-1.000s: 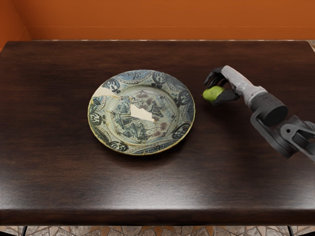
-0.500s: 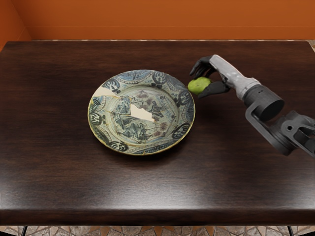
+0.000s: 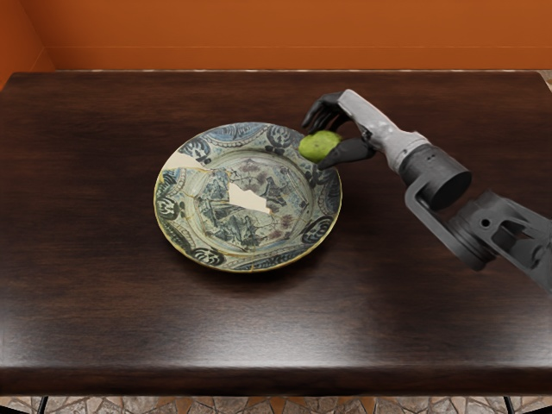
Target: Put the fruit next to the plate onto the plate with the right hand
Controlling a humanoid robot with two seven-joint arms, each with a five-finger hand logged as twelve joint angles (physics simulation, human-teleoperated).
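- Right robot hand (image 3: 341,125) sits upper centre-right of the frame, and its arm (image 3: 440,181) comes in from the right edge.
- Arm is grey with dark joints and slants up-left from lower right towards the hand.
- Robot hand is pinching the fruit (image 3: 320,145): dark fingers (image 3: 317,110) curl over its top and far side, thumb (image 3: 347,153) presses in from the lower right.
- Fruit is small, round and yellow-green, partly covered by the fingers.
- Fruit location: in the picture it overlaps the upper right rim of the plate (image 3: 185,228), just at the rim's edge and not over the middle.
- Cannot tell whether the fruit touches the rim or hangs above it.
- Plate is round and shallow with a dark blue-green pattern and a scalloped border band, and it lies flat at centre frame, a bit left of the hand.
- Plate shows pale cream patches, one near its centre and one on the upper left rim.
- Surface (image 3: 103,302) is dark brown glossy wood and fills most of the frame.
- Orange wall (image 3: 259,34) runs along the top of the frame behind the surface.
- A strip of tiled floor (image 3: 259,405) shows along the bottom edge.
- Left arm is out of the frame.
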